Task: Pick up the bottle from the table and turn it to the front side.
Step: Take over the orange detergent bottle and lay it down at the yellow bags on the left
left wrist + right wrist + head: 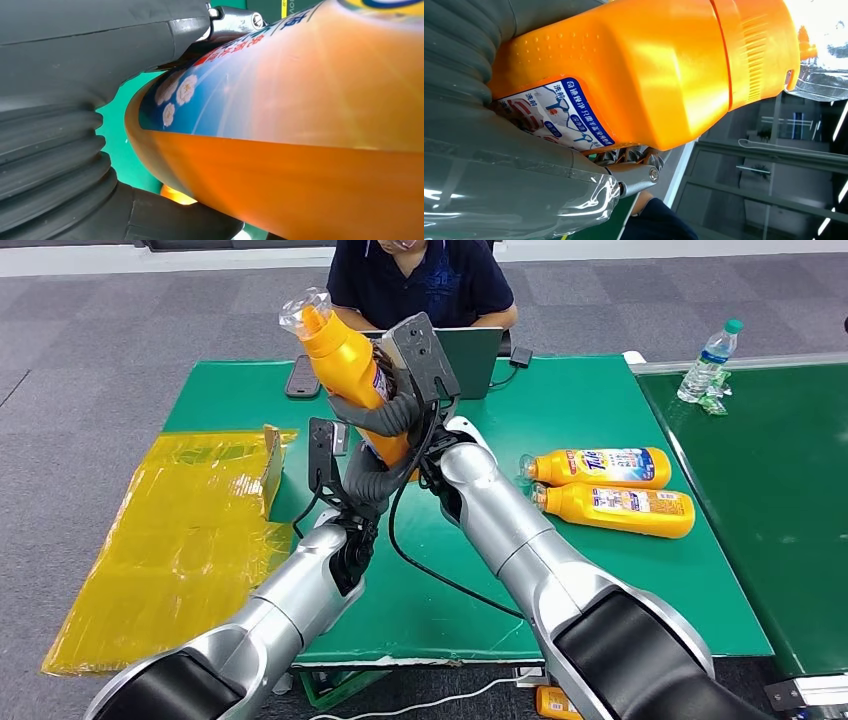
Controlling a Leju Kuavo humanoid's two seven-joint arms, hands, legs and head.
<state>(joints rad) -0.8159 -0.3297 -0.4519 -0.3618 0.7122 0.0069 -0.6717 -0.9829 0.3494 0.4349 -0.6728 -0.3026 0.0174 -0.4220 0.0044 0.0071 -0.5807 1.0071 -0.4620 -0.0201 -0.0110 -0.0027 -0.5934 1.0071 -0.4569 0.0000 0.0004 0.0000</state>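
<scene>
An orange detergent bottle (345,360) with a clear cap and a blue label is held up above the green table (560,410), tilted with its cap toward the far left. My right hand (405,390) wraps around its middle from the right. My left hand (350,475) grips its lower end from beneath. The left wrist view has the bottle's (300,150) base and label lying against my left hand (60,125). Seen from the right wrist, the bottle (649,75) rests in my right hand (484,165), with its shoulder and cap pointing away.
Two more orange bottles (600,468) (615,510) lie on their sides at the table's right. A person (420,280) sits behind a laptop (470,355) at the far edge, beside a phone (302,377). Yellow plastic sheeting (190,530) hangs off the left side. A water bottle (708,360) stands on the neighbouring table.
</scene>
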